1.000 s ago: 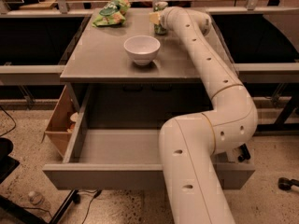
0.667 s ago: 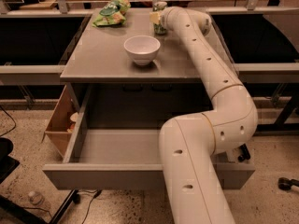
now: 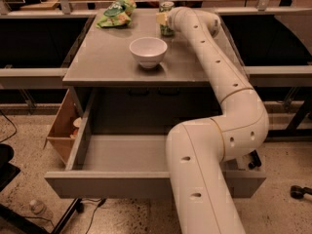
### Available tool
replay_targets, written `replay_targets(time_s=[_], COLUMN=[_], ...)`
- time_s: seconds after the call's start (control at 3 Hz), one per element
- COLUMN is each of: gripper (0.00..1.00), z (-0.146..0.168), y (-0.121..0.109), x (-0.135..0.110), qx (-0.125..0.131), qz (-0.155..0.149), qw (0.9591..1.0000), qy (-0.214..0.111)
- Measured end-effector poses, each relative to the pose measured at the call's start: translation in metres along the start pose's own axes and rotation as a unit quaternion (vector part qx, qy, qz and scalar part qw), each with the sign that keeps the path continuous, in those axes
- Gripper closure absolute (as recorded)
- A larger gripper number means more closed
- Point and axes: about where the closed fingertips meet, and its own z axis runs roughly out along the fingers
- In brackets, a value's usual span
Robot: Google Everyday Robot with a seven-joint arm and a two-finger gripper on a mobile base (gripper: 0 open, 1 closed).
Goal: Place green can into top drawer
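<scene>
The green can (image 3: pixel 166 16) stands upright at the back of the grey table (image 3: pixel 102 62), right of the middle. My gripper (image 3: pixel 162 19) is at the can, reaching it from the right, and my white arm hides its right side. The top drawer (image 3: pixel 122 183) is pulled open below the tabletop, and its grey floor (image 3: pixel 122 152) is bare. My arm (image 3: pixel 219 82) crosses the right part of the table and the drawer's right side.
A white bowl (image 3: pixel 148 51) sits on the table in front of the can. A green snack bag (image 3: pixel 116 12) lies at the back left. A cardboard box (image 3: pixel 62 128) stands on the floor left of the drawer. A bottle (image 3: pixel 39 208) lies on the floor.
</scene>
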Motion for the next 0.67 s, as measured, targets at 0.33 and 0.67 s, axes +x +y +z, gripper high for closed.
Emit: replay_targets(time_s=[0.33, 0.67], gripper=[1.0, 1.0], z=[-0.016, -0.063], y=[0.004, -0.001], x=[-0.01, -0.031], qx=[-0.016, -0.039], qz=[-0.013, -0.029], qw=[0.9996, 0.9967], qy=[0.02, 0.065])
